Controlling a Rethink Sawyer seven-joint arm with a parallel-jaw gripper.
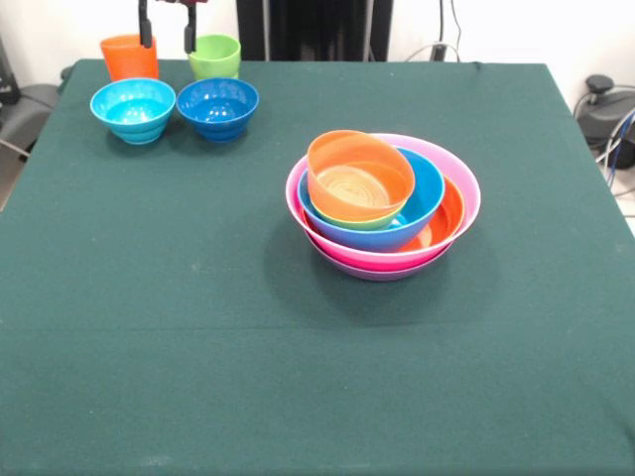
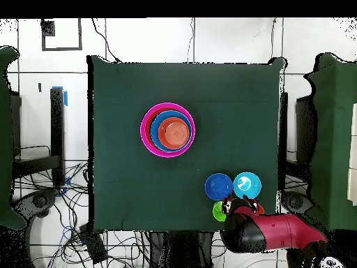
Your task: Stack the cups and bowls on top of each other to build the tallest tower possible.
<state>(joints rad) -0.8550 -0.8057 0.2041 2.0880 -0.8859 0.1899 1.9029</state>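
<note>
The tower stands at the table's middle: a small orange bowl [image 1: 357, 177] lies tilted on a small lime green bowl, inside large blue [image 1: 425, 193], orange [image 1: 448, 213], pink [image 1: 458, 178] and purple bowls; it also shows in the overhead view [image 2: 167, 130]. An orange cup [image 1: 127, 58] and a lime green cup [image 1: 215, 56] stand at the far left edge, near the robot. My gripper [image 1: 167, 35] is open and empty, above the gap between the two cups; it also shows in the overhead view [image 2: 238, 206]. The arm hides part of the orange cup from overhead.
A small light blue bowl [image 1: 133, 109] and a small dark blue bowl [image 1: 217, 107] stand upright side by side just in front of the cups. They also show in the overhead view, light blue [image 2: 247, 184] and dark blue [image 2: 218, 185]. The green tablecloth [image 1: 198, 327] covers the table.
</note>
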